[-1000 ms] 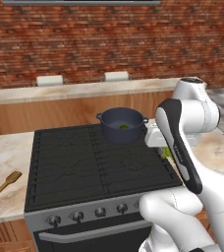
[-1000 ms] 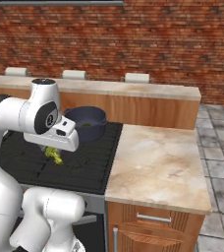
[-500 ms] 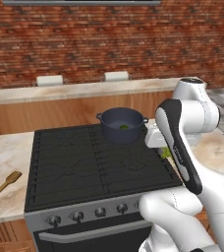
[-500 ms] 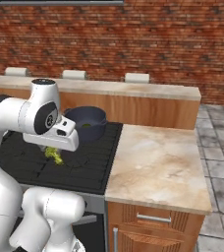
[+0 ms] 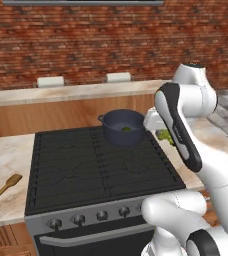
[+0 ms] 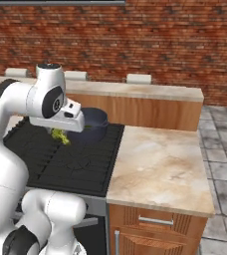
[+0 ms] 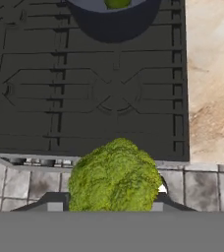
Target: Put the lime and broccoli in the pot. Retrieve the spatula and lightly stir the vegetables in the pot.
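My gripper (image 6: 60, 130) is shut on the broccoli (image 6: 59, 136), a bumpy green floret held in the air over the right side of the stove. In the hand view the broccoli (image 7: 115, 178) sits between the fingertips at the bottom. From the left base view the broccoli (image 5: 164, 136) peeks out behind my forearm, just right of the pot. The dark pot (image 5: 123, 127) stands on the back right burner with the lime (image 5: 126, 129) inside it; the pot (image 7: 115, 19) and lime (image 7: 117, 3) are at the top of the hand view. The wooden spatula (image 5: 3, 190) lies on the counter left of the stove.
The black stove (image 5: 96, 167) has knobs along its front edge. A marble counter (image 6: 158, 164) stretches to its right. Behind runs a raised wooden ledge (image 6: 135, 92) in front of the brick wall.
My gripper has risen a little with the broccoli still in it. The pot, lime and spatula have not moved.
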Robot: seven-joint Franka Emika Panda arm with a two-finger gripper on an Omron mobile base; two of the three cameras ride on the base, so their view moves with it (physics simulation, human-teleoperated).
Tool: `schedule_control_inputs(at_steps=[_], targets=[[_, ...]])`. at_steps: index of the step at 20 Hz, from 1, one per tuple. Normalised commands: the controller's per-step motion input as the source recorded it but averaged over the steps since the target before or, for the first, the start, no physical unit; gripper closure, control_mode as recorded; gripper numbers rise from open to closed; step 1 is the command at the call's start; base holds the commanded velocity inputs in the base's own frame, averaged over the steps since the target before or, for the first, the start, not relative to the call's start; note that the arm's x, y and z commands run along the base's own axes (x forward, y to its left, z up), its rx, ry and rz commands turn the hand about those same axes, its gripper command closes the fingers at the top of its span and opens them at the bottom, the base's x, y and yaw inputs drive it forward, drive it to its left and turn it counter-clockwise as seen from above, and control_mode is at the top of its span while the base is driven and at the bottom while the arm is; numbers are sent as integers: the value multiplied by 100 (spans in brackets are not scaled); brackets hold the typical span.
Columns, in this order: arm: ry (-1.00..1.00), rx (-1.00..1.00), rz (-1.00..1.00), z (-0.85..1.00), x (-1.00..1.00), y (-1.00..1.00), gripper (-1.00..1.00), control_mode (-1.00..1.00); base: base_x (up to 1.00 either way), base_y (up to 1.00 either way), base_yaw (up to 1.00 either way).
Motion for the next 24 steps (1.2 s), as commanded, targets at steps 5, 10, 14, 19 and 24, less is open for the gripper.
schedule_control_inputs(at_steps=[5, 10, 14, 19, 24], targets=[[-2, 9, 0, 18, 100, 0, 100, -100, 0, 0, 0], [2, 0, 0, -12, 100, 8, 100, -100, 0, 0, 0], [5, 0, 0, -30, 100, 10, 100, -100, 0, 0, 0], [3, 0, 0, -55, 100, 18, 100, -100, 0, 0, 0], [1, 0, 0, -38, 88, 11, 100, -100, 0, 0, 0]])
